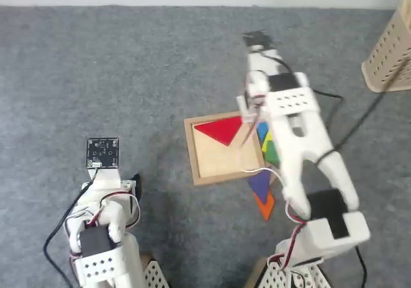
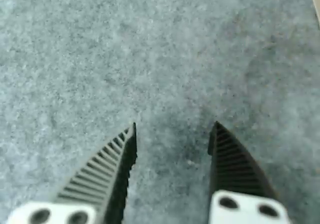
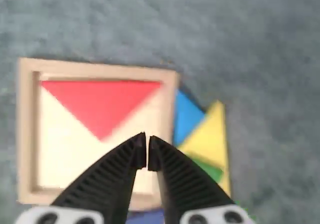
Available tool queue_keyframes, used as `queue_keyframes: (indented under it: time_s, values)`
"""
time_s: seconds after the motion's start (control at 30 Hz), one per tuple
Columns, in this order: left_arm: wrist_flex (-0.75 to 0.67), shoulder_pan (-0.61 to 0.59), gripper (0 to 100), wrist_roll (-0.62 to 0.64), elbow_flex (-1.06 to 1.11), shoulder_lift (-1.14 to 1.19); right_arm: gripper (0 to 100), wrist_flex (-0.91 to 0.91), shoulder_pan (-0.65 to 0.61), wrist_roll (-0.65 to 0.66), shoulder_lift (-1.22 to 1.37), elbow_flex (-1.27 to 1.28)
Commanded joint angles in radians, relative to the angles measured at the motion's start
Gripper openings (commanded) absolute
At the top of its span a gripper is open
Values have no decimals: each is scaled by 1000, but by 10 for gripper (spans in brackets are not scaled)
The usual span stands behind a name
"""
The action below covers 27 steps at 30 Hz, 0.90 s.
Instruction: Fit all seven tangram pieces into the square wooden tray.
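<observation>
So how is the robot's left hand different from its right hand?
The left hand is open, its tips wide apart; the right hand is shut, tips together. The left hand hangs over grey carpet; the right hand is over the wooden tray, near the red triangle. Both have black ribbed fingers on white bases.
</observation>
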Motion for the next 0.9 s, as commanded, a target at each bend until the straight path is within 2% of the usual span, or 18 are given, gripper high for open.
queue_keyframes:
  time_s: [0.0, 0.2, 0.5, 0.73, 0.87]
  values:
    - [3, -5, 225, 9, -4, -15, 64, 8, 51, 104, -77, 66]
    - [3, -5, 225, 9, -4, -15, 177, -111, 99, 170, -38, 163]
    - [3, -5, 225, 9, -4, -15, 188, -209, 97, 219, 114, 158]
    - [3, -5, 225, 9, -4, -15, 190, -200, 104, 235, 139, 163]
    - [3, -5, 225, 9, -4, -15, 267, -142, 104, 239, 139, 163]
